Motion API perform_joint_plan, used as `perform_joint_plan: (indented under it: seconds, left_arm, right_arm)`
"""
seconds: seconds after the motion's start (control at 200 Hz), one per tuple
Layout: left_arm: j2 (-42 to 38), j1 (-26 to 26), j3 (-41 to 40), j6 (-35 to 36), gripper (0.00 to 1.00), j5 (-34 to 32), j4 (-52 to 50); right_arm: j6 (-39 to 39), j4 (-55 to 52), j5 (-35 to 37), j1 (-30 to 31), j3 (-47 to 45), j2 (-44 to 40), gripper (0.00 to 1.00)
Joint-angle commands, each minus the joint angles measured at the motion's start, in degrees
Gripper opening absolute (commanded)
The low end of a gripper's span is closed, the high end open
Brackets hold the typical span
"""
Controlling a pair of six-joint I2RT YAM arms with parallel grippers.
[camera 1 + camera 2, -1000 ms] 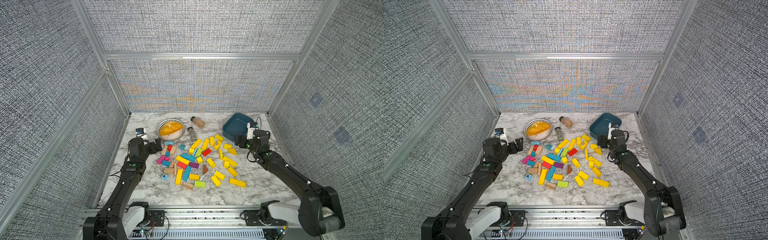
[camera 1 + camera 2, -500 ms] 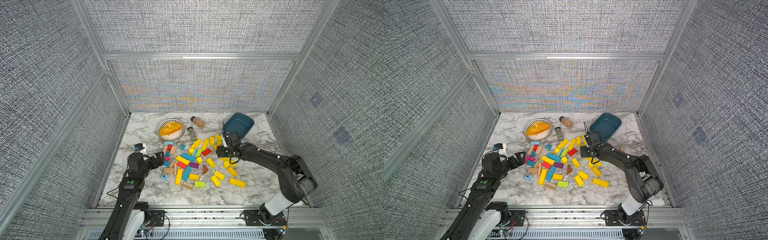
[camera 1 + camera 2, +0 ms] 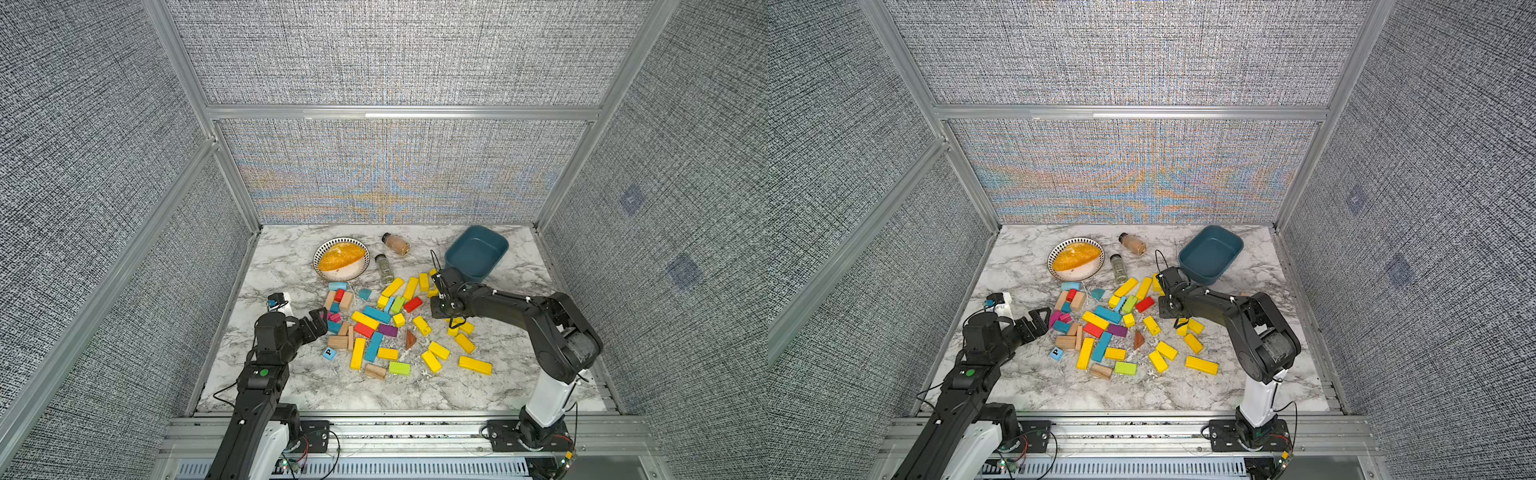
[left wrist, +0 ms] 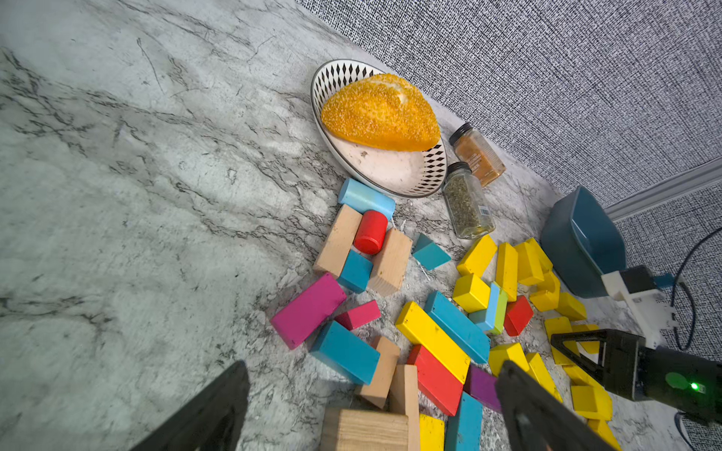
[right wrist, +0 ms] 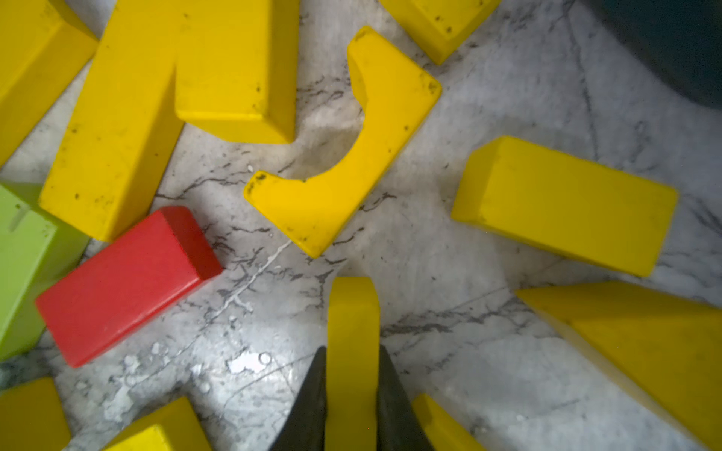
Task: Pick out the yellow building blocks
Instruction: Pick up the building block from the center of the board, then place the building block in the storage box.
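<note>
grip looks good: right end effector (image 5: 352,406) is clenched on a yellow block (image 5: 352,351) among the yellow building blocks (image 3: 432,361) mid-counter (image 3: 291,257). lift straight, clearing the arch block (image 5: 351,156), toward the blue bin (image 3: 476,252). left end effector (image 3: 318,322) is released.

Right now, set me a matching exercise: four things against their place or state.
1. right gripper
2. left gripper
3. blue bin
4. patterned bowl

A. open over the mixed blocks
B. holds an orange bread roll
C. shut on a yellow block
D. empty, at the table's far right corner

Pairs: 1-C, 2-A, 3-D, 4-B
</note>
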Motion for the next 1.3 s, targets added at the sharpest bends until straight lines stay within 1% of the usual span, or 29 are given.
perform_joint_plan:
  seconds: [0.0,0.11,0.25,0.31,0.38,0.445,0.551,0.731,0.881,1.091,1.151,1.241,1.296]
  left_arm:
    - [0.5,0.1,0.3,-0.3,1.00,0.8,1.1]
    - [0.9,0.0,0.7,-0.3,1.00,1.1,1.2]
    - [2.3,0.0,1.2,-0.7,1.00,2.3,1.6]
    - [3.9,0.0,1.3,-1.2,1.00,3.8,2.3]
    - [6.4,0.1,1.7,-1.2,0.99,5.7,3.1]
    - [8.7,0.0,2.5,-1.1,0.99,7.0,3.8]
    - [11.9,0.0,4.7,0.2,0.98,8.6,3.4]
    - [14.3,-0.4,7.8,2.2,0.97,9.0,1.1]
    - [15.9,-0.6,9.2,2.7,0.96,9.2,0.4]
    - [19.0,-1.5,12.1,3.2,0.95,9.6,-0.3]
    - [19.6,-2.0,12.7,3.3,0.94,9.3,-0.4]
    - [20.3,-2.6,13.3,3.3,0.94,8.9,-0.5]
    - [20.6,-3.2,13.6,3.2,0.94,8.5,-0.5]
  right_arm:
    - [0.6,-0.1,1.4,0.2,0.3,-0.3,0.05]
    - [0.2,-0.2,1.5,0.2,0.4,-3.1,0.03]
    - [-0.5,-2.0,4.5,-0.3,2.0,-11.0,0.00]
    - [-1.6,-2.0,5.6,-1.8,3.5,-13.5,0.00]
    - [-3.2,-1.1,5.8,-4.7,5.6,-14.1,0.00]
    - [-4.0,-1.7,5.0,-8.6,9.4,-11.3,0.00]
    - [-4.8,-3.3,2.3,-14.2,17.5,-2.9,0.00]
    - [-5.8,-5.4,-0.9,-19.3,30.8,10.7,0.00]
    - [-5.9,-7.5,-3.8,-20.7,37.6,19.0,0.00]
    - [-5.5,-6.6,-5.5,-20.7,38.4,23.6,0.00]
    - [-5.7,-6.7,-5.5,-20.7,38.6,24.3,0.06]
    - [-6.1,-6.7,-5.8,-20.8,39.1,24.5,0.25]
    - [-6.5,-6.9,-5.9,-21.0,39.6,24.5,0.33]
